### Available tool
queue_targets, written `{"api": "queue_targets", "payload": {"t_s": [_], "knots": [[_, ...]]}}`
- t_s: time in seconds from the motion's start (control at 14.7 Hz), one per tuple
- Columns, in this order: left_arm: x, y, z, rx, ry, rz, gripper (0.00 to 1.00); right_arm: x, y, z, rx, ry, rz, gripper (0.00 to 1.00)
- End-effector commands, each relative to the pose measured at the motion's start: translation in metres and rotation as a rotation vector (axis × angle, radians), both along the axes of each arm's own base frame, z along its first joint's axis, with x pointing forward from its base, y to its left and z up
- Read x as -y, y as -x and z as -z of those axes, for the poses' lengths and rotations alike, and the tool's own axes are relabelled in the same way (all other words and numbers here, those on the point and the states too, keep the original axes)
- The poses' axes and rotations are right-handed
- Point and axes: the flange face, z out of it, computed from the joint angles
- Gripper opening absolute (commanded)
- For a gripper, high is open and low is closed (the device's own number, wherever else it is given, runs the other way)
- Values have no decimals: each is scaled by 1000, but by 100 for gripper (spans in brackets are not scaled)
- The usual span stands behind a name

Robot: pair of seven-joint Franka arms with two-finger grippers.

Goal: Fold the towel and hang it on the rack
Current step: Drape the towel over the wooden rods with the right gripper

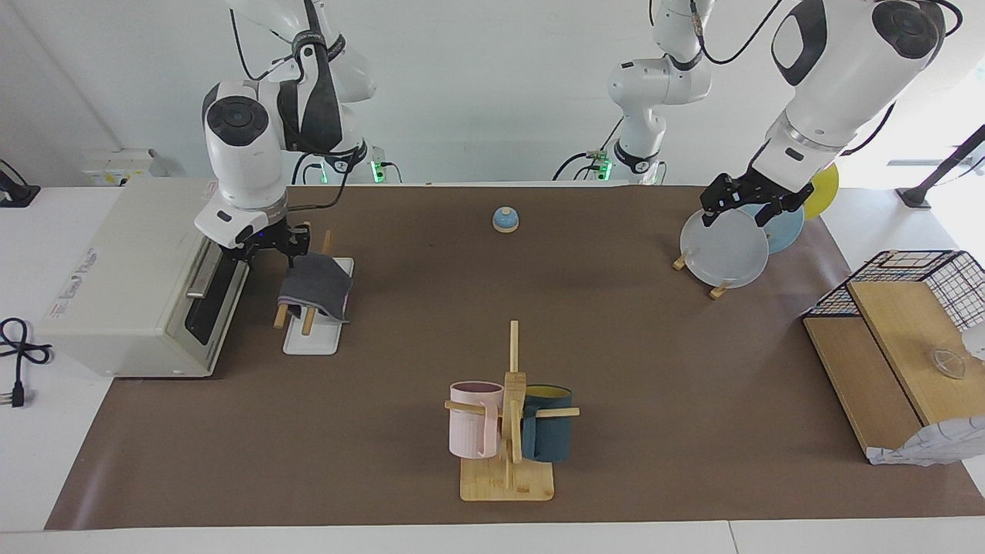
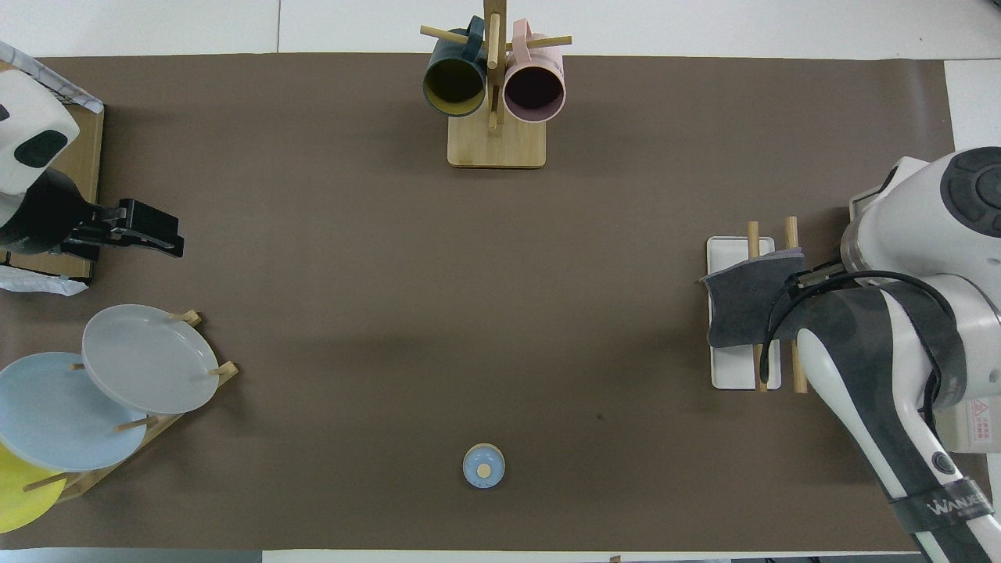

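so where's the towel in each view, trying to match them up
Facing view: the towel is at the picture's left, draped dark grey side up over the rack, beside the white oven.
Overhead view: the towel is at the picture's right edge, on the same rack, partly under the right arm.
Shared landmark: the mug tree, bottom centre in the facing view, top centre in the overhead view.

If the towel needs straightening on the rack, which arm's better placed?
Right. The right gripper hangs open just above the towel, which is draped over the rack. The left gripper waits beside the plates at the left arm's end.
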Motion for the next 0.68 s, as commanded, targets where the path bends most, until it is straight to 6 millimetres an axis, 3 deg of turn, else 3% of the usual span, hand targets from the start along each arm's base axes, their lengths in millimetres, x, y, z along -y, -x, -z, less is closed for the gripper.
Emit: {"api": "queue_targets", "payload": {"t_s": [0.0, 0.48, 0.61], "knots": [[-4, 5, -7, 6, -19, -1, 100, -2, 0, -30, 10, -17, -11, 100], [-8, 6, -7, 10, -18, -12, 100, 3, -17, -95, -27, -108, 77, 100], [-7, 6, -7, 11, -18, -11, 100, 3, -14, -105, -14, -108, 81, 100]]}}
